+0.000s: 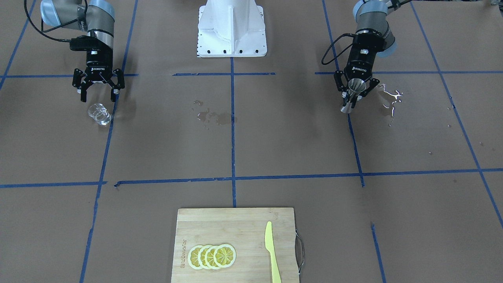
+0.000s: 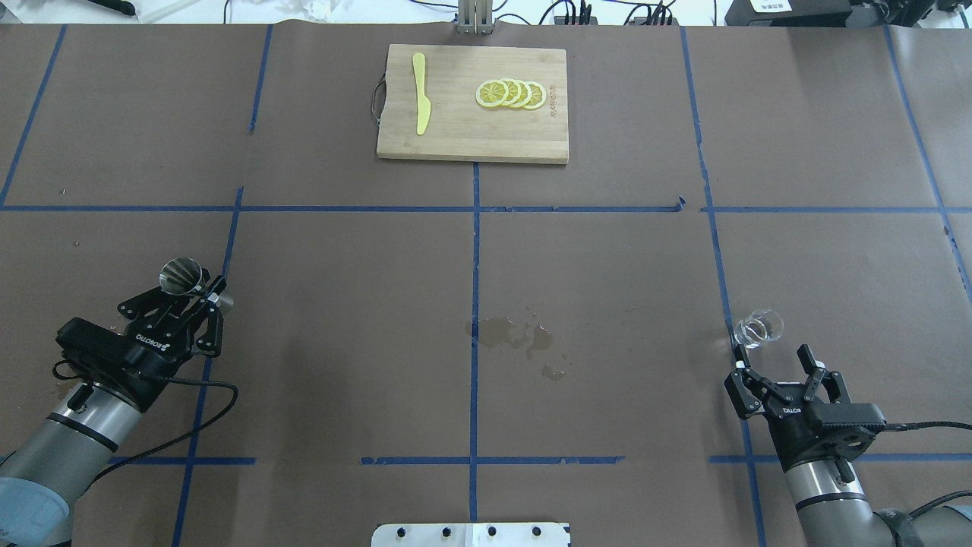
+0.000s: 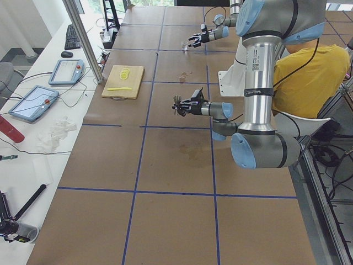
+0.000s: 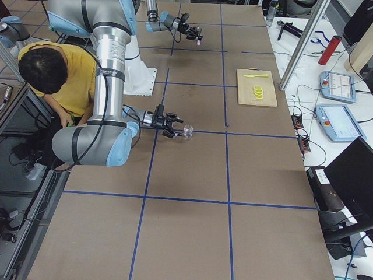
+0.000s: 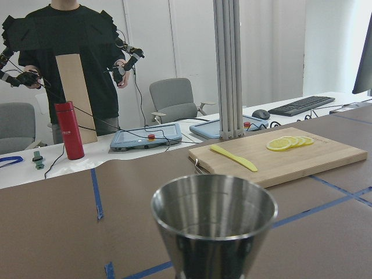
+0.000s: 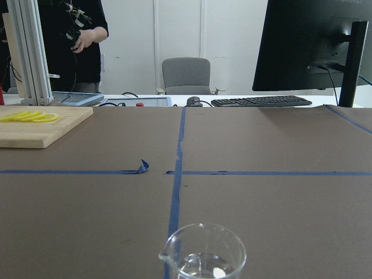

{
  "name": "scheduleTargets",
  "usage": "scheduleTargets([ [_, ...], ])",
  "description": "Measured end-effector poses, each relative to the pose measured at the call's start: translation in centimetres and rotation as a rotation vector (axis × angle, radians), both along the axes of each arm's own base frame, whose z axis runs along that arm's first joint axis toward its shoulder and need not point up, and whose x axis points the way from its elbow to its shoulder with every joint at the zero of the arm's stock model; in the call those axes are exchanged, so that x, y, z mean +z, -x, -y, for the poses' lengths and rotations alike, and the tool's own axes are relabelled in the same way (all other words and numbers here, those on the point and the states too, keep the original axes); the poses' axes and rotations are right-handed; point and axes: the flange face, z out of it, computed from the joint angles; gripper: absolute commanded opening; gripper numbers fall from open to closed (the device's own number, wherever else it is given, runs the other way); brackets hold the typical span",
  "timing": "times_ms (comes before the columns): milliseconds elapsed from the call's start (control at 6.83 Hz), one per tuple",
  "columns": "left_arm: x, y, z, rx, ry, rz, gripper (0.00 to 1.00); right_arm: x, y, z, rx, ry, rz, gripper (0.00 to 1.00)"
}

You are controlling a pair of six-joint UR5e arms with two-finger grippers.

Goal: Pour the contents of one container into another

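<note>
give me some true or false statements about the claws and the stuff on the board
The left claw is shut on the steel jigger. True.
The right claw grips the glass cup. False: it is open, and the cup stands on the table ahead of it.
The lemon slices lie on the cutting board. True.
The yellow knife lies off the board. False: it lies on it.

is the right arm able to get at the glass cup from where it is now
Probably yes. The right gripper is open and sits just behind the glass cup, which stands alone with nothing between them.
</note>
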Motion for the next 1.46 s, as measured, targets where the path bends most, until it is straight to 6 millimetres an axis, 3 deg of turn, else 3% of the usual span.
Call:
scheduleTargets([
  [585,0.3,-0.4,-0.1,0.002,0.001,0.009,0.0,1.1,0.4,0.0,-0.007,0.013,-0.026,1.0],
  [878,0.3,-0.4,-0.1,0.002,0.002,0.01,0.0,1.5,0.1,0.8,0.004,0.022,-0.045,1.0],
  [1463,0.6,-0.4,0.0,0.001,0.003,0.016,0.0,1.1,1.9,3.0,0.03,0.047,-0.068,1.0],
])
